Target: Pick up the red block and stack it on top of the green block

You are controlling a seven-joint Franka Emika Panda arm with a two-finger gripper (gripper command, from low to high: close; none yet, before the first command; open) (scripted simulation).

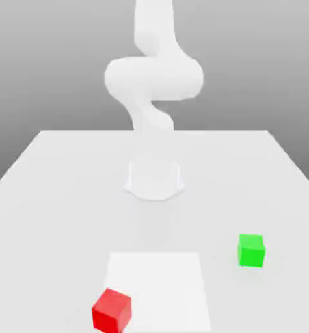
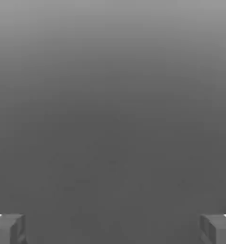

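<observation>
While the white, smooth-bodied robot arm rises from its round base in the upper middle of the exterior view, the two blocks sit well below it on the pale grey desk. The small bright red cube with plain matte faces, the red block, rests at the lower left of that frame, on the lower left corner of a lighter white square patch marked on the desk surface, one of its corners turned toward the camera. The small bright green cube of about the same size, the green block, stands at the right of the frame, just beyond the patch's right edge and higher in the picture than the red one. The two cubes are well apart and nothing touches either of them.

From the hand view, the hand is released: its two grey fingertips show at the lower left and lower right corners of the frame, spread wide, with nothing between them but a plain grey backdrop.
</observation>
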